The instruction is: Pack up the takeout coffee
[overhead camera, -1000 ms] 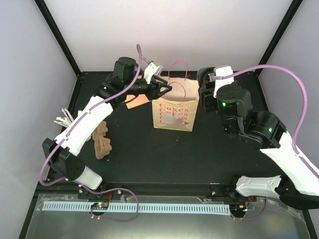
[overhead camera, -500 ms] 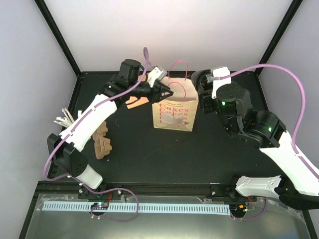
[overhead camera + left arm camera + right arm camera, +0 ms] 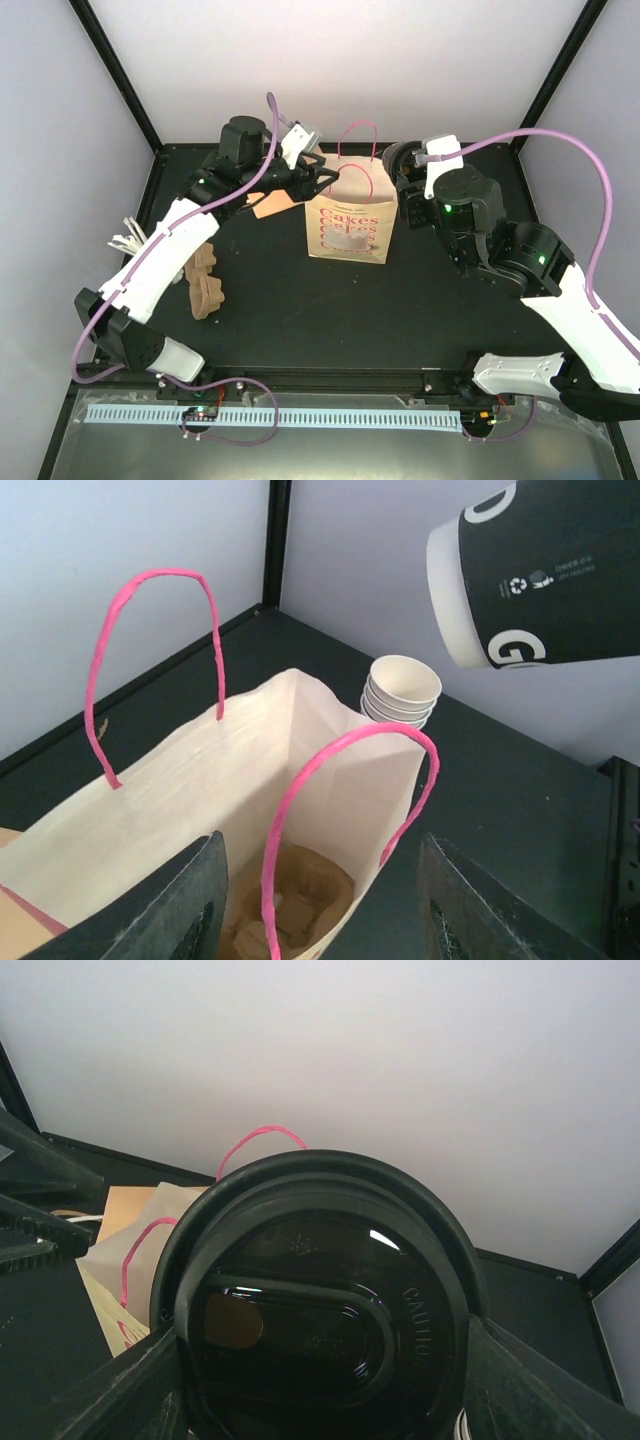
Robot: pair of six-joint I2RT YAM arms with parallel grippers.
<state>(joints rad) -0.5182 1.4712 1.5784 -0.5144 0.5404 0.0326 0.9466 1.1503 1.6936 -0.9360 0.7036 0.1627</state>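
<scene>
Takeout coffee [image 3: 545, 575] tight in R tool [image 3: 330, 1380], near paper bag [image 3: 350, 225]; L tool [image 3: 325, 900] agape over bag mouth.

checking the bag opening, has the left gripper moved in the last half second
Yes: the left gripper backed leftward, away from the paper bag.

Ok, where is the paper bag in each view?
Top external: paper bag in the middle, standing upright.
Left wrist: bag fills the lower left, open mouth seen from above.
Right wrist: bag at lower left, partly behind the coffee cup.
Shared landmark: its pink handles.
</scene>
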